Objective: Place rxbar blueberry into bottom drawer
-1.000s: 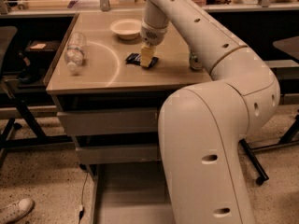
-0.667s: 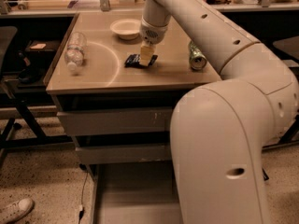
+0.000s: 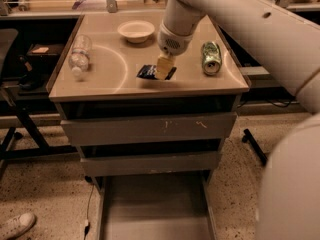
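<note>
The rxbar blueberry (image 3: 147, 72), a small dark navy wrapper, is at the middle front of the tabletop (image 3: 100, 84). My gripper (image 3: 163, 67) comes down from the upper right and is shut on the bar's middle, so the dark wrapper shows on both sides of the yellowish fingers (image 3: 163, 64). The bar looks held just above the surface. The bottom drawer (image 3: 155, 214) is pulled open below, with its flat grey floor showing.
A white bowl (image 3: 136, 30) sits at the back of the table, a clear plastic bottle (image 3: 80, 55) lies at the left, and a green can (image 3: 211, 58) lies at the right. Two shut grey drawers (image 3: 150, 129) sit above the open one. A shoe (image 3: 15, 225) is at the lower left.
The gripper and the bar have shifted a little toward the table's front edge. The large arm link has swung to the right, uncovering the open bottom drawer.
</note>
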`<state>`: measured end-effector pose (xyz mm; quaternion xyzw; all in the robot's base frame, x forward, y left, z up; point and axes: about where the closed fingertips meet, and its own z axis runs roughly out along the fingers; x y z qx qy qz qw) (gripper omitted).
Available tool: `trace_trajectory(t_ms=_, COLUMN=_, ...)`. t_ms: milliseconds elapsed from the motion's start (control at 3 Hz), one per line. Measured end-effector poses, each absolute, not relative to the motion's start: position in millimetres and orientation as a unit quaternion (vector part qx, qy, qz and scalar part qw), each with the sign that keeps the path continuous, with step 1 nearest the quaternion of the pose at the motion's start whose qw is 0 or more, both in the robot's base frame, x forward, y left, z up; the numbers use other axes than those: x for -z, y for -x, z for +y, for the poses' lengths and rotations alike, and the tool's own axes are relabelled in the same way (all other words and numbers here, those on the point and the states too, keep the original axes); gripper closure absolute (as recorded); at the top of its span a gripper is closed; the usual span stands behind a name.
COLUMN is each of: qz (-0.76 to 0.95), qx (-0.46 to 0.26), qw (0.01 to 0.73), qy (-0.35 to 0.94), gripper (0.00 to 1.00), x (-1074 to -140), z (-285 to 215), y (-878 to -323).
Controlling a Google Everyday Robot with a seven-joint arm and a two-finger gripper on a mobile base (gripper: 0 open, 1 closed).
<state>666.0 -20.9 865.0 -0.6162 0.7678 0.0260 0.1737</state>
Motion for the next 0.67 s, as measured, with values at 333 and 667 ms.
trace_trajectory(t_ms=333, qz=0.768, qx=-0.028, qw=0.144, qy=0.623, gripper=1.0, x=-840.9, z=-24.0, y=-649.1)
trace_trajectory(t_ms=667, qz=0.768, qx=-0.028, qw=0.144, qy=0.623, gripper=1.0, x=-840.5, z=-23.9, y=-649.2)
